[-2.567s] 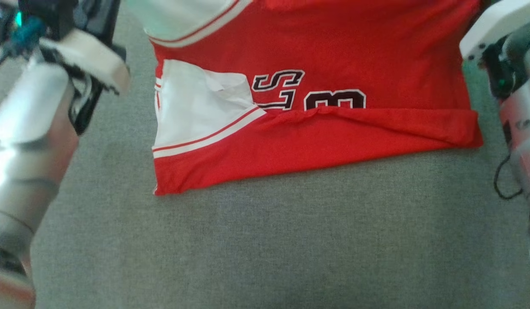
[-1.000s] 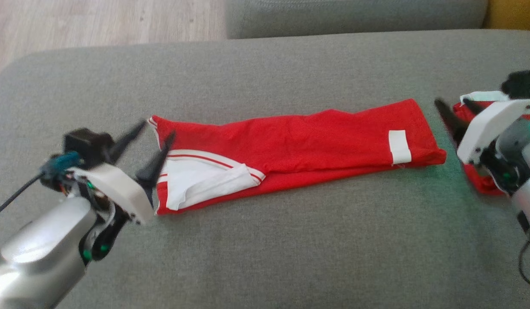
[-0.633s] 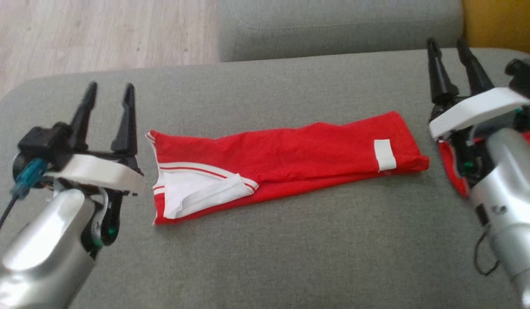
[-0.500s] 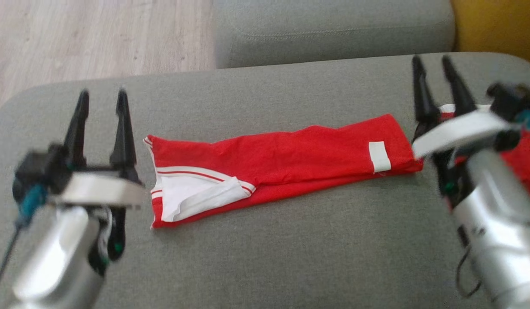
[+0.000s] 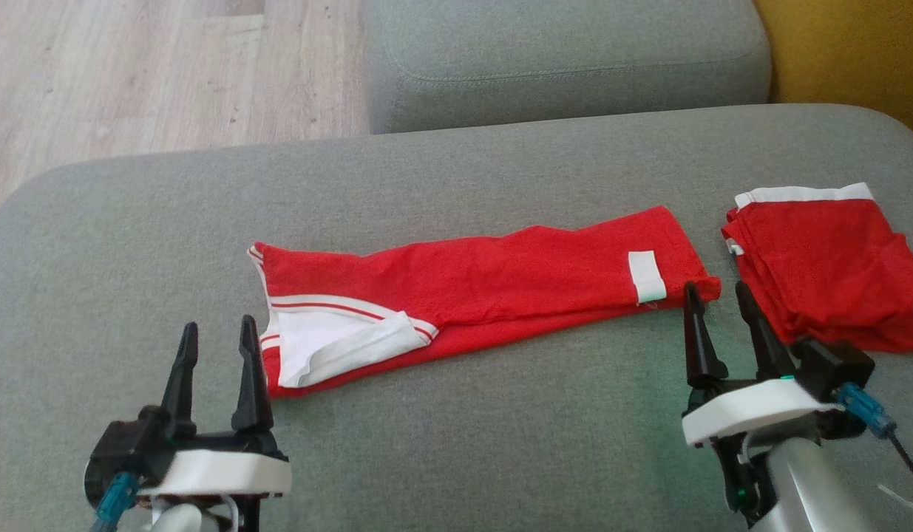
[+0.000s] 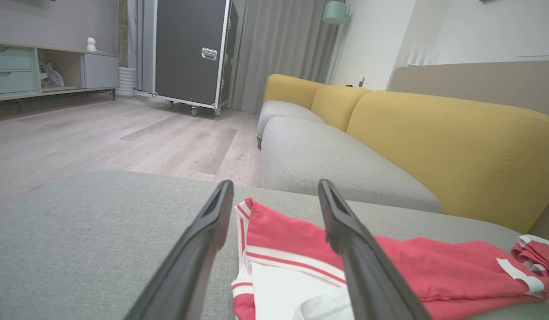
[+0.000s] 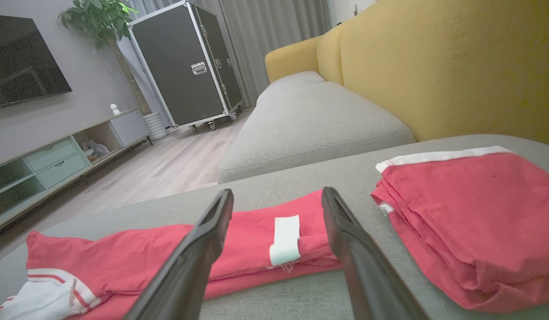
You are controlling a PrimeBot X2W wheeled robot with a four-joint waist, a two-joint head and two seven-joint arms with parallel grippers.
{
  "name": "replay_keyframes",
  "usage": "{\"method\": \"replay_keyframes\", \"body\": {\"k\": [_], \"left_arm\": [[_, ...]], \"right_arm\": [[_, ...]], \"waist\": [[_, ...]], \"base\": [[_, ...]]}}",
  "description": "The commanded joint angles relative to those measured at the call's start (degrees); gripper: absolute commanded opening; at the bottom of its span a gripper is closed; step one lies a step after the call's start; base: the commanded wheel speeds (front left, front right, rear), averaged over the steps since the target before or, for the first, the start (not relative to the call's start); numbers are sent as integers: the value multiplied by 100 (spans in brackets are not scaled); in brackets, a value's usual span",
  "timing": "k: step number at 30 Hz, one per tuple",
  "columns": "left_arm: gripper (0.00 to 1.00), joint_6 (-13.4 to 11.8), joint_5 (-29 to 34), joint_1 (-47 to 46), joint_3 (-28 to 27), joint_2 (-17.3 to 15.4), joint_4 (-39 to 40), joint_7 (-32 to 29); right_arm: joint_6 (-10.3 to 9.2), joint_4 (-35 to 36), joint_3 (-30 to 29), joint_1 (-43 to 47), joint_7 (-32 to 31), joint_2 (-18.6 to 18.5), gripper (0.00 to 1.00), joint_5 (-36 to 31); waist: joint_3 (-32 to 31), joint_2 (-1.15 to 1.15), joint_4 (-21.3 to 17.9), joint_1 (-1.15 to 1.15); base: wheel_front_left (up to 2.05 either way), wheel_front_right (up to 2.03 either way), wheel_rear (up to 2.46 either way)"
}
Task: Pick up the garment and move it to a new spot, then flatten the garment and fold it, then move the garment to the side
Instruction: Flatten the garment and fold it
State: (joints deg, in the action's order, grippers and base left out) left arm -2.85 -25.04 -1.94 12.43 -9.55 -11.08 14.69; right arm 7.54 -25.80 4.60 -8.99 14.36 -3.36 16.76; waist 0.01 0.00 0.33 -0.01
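Note:
The garment (image 5: 486, 284) is a red jersey with white trim, folded into a long narrow strip across the grey cushion (image 5: 456, 443); a white label (image 5: 646, 275) sits near its right end. It also shows in the left wrist view (image 6: 434, 271) and the right wrist view (image 7: 252, 249). My left gripper (image 5: 215, 334) (image 6: 274, 193) stands open just near of the garment's left end, holding nothing. My right gripper (image 5: 716, 295) (image 7: 276, 200) is open too, its fingertips close to the strip's right end.
A second folded red garment (image 5: 822, 262) (image 7: 474, 218) lies on the cushion at the right. Another grey seat cushion (image 5: 567, 59) sits behind, with a yellow backrest (image 5: 848, 52) at the far right. Wooden floor (image 5: 131, 74) lies beyond the left edge.
Both grippers have let go and drawn back toward me from the garment's ends. The head camera has risen, taking in the whole folded strip. The garment lies still.

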Motion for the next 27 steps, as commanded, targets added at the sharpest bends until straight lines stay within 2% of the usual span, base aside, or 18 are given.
{"method": "replay_keyframes", "body": {"k": [1,7,12,20,27], "left_arm": [[100,63,93,-262,-330,-1,153,30],[100,509,519,-409,-621,248,24,30],[100,724,734,-566,-719,375,-91,30],[100,932,906,-914,-721,496,-241,30],[100,1000,950,-1101,-760,551,-316,30]], "right_arm": [[-5,264,169,-266,62,44,100,11],[-5,18,7,-507,54,46,100,-256],[-5,-667,-646,-1103,-267,47,100,-730],[-5,-2116,-1970,-2060,-871,47,100,-1554],[-5,-3209,-2294,-2494,-994,47,100,-1797]], "waist": [[20,0,21,1],[215,0,146,1],[525,0,301,1],[1014,0,611,1],[1148,0,721,1]], "base": [[0,0,0],[0,0,0],[0,0,0],[0,0,0],[0,0,0]]}}
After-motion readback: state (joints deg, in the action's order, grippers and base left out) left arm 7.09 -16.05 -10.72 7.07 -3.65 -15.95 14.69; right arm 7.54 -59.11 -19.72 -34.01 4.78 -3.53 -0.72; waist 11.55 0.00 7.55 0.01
